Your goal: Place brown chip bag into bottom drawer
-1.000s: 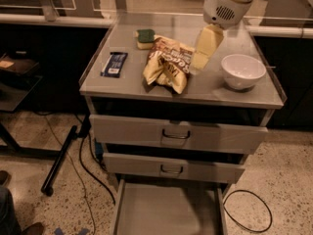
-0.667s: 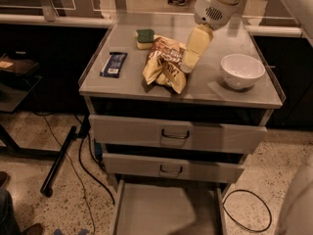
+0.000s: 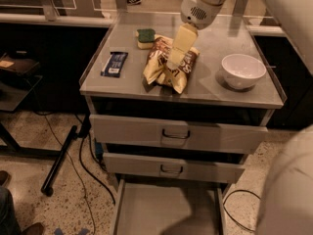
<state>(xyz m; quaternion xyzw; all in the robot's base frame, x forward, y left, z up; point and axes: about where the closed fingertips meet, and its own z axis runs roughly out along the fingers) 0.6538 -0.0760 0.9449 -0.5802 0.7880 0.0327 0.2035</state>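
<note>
Below, the bottom drawer [image 3: 166, 209] stands pulled out under two higher drawers. On the cabinet top [image 3: 215, 48] the brown chip bag [image 3: 157, 68] lies crumpled, left of the white bowl [image 3: 243, 70]; its white lettering cannot be read. The gripper [image 3: 174, 61] hangs over the bag's middle, and I cannot tell whether it grips anything. A dark blue wrapper [image 3: 114, 63] lies farther left.

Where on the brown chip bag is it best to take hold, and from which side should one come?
Probably from straight above, on a raised crinkle near the middle of the chip bag: it lies flat on the cabinet top, so its edges give little to pinch. The pincer hangs over its middle.
</note>
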